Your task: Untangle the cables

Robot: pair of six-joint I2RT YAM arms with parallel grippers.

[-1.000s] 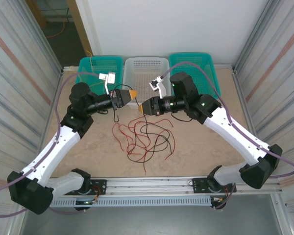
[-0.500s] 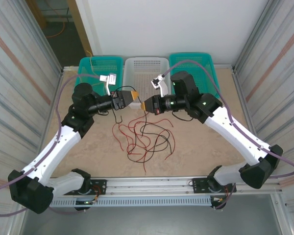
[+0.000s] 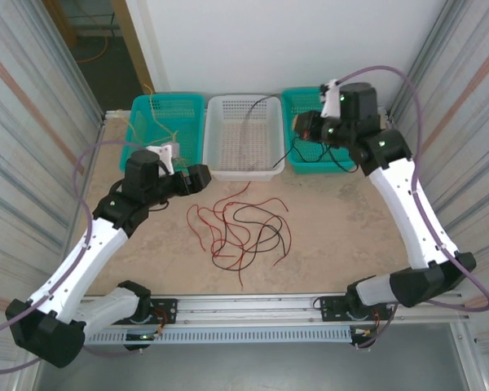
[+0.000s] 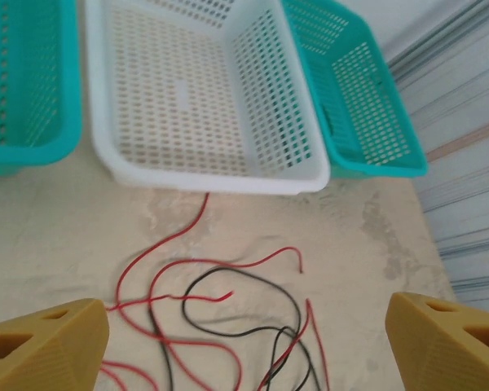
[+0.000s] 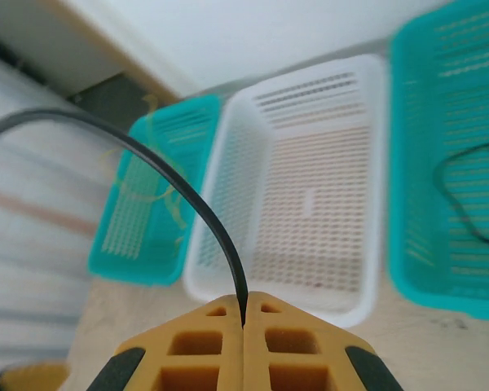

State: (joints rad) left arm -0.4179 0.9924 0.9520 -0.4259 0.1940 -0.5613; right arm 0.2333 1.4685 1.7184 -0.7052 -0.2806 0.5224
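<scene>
one black cable [image 5: 197,192] is pinched between the closed fingers of the right gripper [image 5: 244,319], held over the right teal basket [image 3: 291,107] at the far right corner of the table [image 3: 342,224]. the left gripper [image 4: 244,346] stands wide open and empty above the remaining red and black cables [image 3: 243,232] at mid-table. advise lowering the held cable fully into the basket before release, drawing its trailing length off the white basket [image 3: 243,138]. a second ago both grippers met over the pile's far edge; the right has since swung away.
</scene>
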